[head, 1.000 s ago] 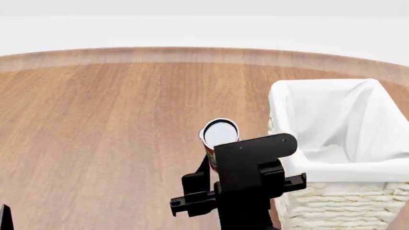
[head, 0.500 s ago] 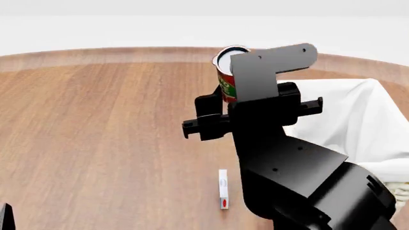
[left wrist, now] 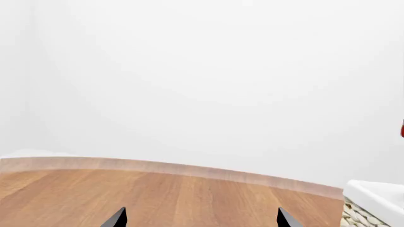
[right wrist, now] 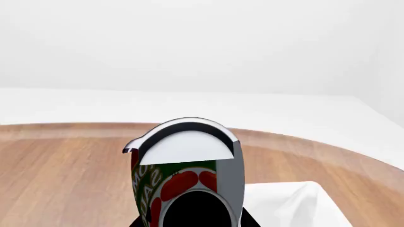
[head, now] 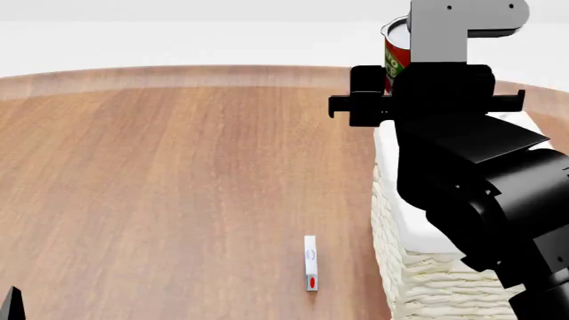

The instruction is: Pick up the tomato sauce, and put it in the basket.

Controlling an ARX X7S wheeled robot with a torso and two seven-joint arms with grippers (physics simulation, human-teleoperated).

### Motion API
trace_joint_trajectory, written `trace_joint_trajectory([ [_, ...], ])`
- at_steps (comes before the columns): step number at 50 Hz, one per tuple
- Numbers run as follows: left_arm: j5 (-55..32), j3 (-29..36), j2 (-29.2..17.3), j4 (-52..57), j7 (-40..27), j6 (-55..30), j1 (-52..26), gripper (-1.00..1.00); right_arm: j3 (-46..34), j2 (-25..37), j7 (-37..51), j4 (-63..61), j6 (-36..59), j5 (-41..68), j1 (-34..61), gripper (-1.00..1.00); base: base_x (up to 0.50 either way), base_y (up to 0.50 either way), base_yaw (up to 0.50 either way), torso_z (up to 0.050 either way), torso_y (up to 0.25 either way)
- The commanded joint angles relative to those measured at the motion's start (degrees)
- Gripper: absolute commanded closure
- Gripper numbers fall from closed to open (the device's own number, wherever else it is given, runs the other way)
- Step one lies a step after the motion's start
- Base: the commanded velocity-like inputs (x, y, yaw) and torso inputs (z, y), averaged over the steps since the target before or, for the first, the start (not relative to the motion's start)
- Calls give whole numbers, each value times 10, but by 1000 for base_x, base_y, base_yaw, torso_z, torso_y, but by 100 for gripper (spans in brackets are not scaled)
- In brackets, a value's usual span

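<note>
While the right arm is hanging high over the scene, these things are showing, largest first:

Table: round wooden table top [head: 160, 187] is lying under everything.

Basket: tall cream-white woven wicker basket [head: 418, 280] with white cloth liner is standing at the table's right side, largely hidden behind the black arm.

Right gripper: black right gripper [head: 404, 63] is pinching the can, raised above the basket's near-left corner.

Tomato sauce: small silver-topped tin can with red and green label [right wrist: 183, 175] is sitting upright between the fingers, off the table.

Left gripper: left gripper [left wrist: 200, 221] is spread wide, nothing between its black fingertips [left wrist: 117, 218].

Packet: small white packet with a red spot [head: 310, 263] is lying on the wood, left of the basket.
</note>
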Motion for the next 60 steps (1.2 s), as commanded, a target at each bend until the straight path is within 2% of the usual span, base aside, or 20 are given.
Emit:
trace_joint_trajectory([
  [1,2,2,2,-5,3,7,4,-100,14,-8,-26,92,-31,-27,-5,100,0,0,0,0,0],
  [13,-1,0,1,-11,3,7,1,-100,-7,-61,-96,281,-52,-68,57,100,0,0,0,0,1],
  [17,-1,0,0,-7,1,5,1,-100,-23,-108,-147,409,-85,-97,102,100,0,0,0,0,0],
  [19,1,2,1,-12,3,7,0,-100,-37,-148,-190,515,-113,-123,139,100,0,0,0,0,0],
  [25,4,3,1,-10,0,3,-3,-100,4,-157,-191,519,-87,-168,145,100,0,0,0,0,0],
  [29,1,3,2,-16,3,7,-2,-100,51,-163,-198,519,-47,-237,142,100,0,0,0,0,0],
  [38,2,4,7,-36,11,19,-3,-100,246,-171,-224,519,1,-424,123,100,0,0,0,0,0],
  [45,1,0,6,-39,10,20,-3,-100,360,-175,-230,519,21,-532,114,100,0,0,0,0,0],
  [50,-2,-2,7,-50,13,25,-4,-100,404,-178,-234,519,30,-573,114,100,0,0,0,0,2],
  [60,-4,-2,7,-56,16,28,-5,-100,427,-176,-234,519,53,-609,113,100,0,0,0,0,0],
])
